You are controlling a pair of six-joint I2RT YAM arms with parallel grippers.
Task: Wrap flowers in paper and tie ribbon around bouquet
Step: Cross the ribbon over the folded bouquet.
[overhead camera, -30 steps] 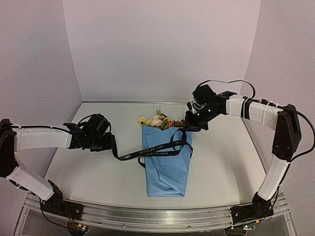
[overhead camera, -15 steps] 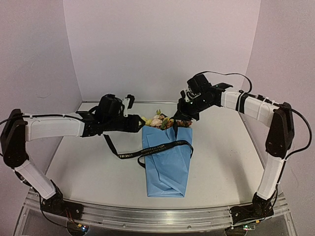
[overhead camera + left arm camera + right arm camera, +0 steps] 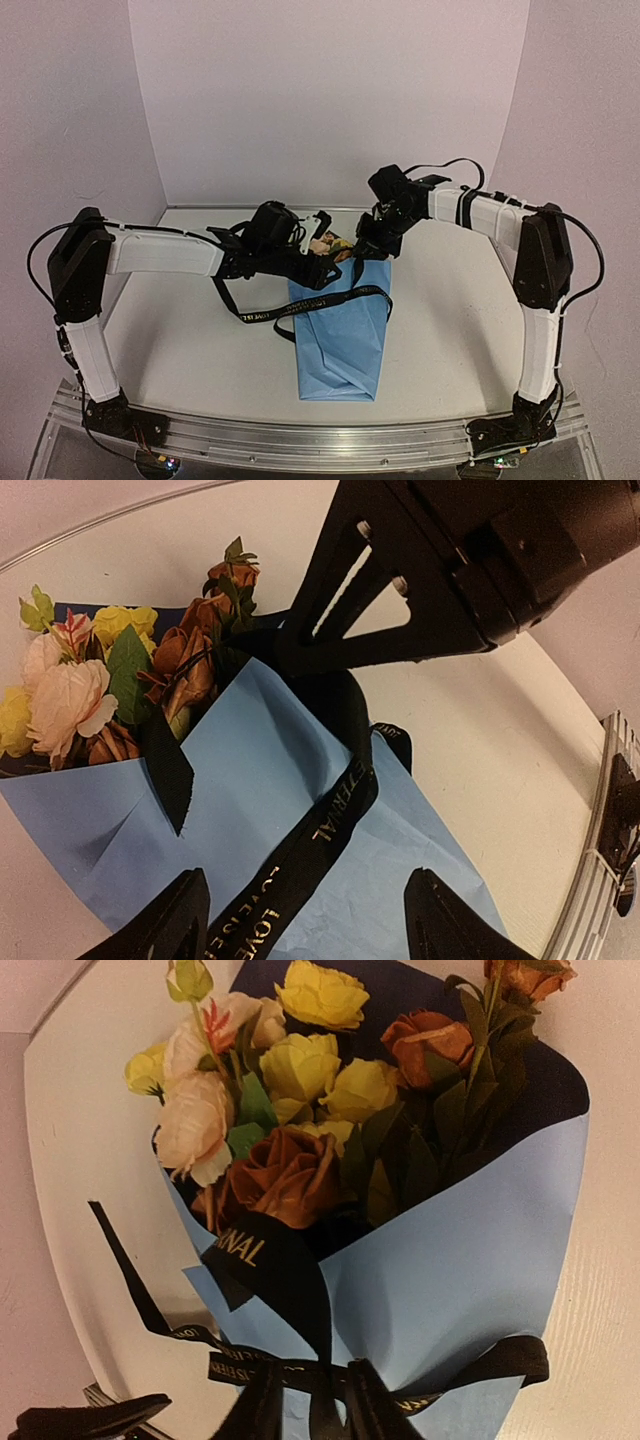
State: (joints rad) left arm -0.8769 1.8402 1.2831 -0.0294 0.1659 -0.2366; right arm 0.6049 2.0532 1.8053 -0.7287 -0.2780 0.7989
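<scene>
The bouquet (image 3: 340, 335) lies flat on the table (image 3: 450, 310), its narrow end toward the arms' bases. The paper (image 3: 460, 1250) is already folded into a cone around the flowers (image 3: 300, 1090), whose blooms show above its wide rim. The wrapping looks done, so the step in hand is the tying. The ribbon (image 3: 325, 830) crosses the bouquet just below the blooms, with a loop at its right edge and a loose tail on the table off its left side. No finished knot shows. The right gripper (image 3: 318, 1405) sits at the bouquet's upper right, against the rim. Its jaws are only narrowly apart with a ribbon strand running between them, and I cannot tell whether they pinch it. The left gripper (image 3: 310, 925) hovers over the bouquet's upper left, jaws wide apart and holding nothing, directly above the lettered strand. The next move probably calls for the left jaws to drop and close on that strand, then draw it against the right side without dragging the thin paper open.
</scene>
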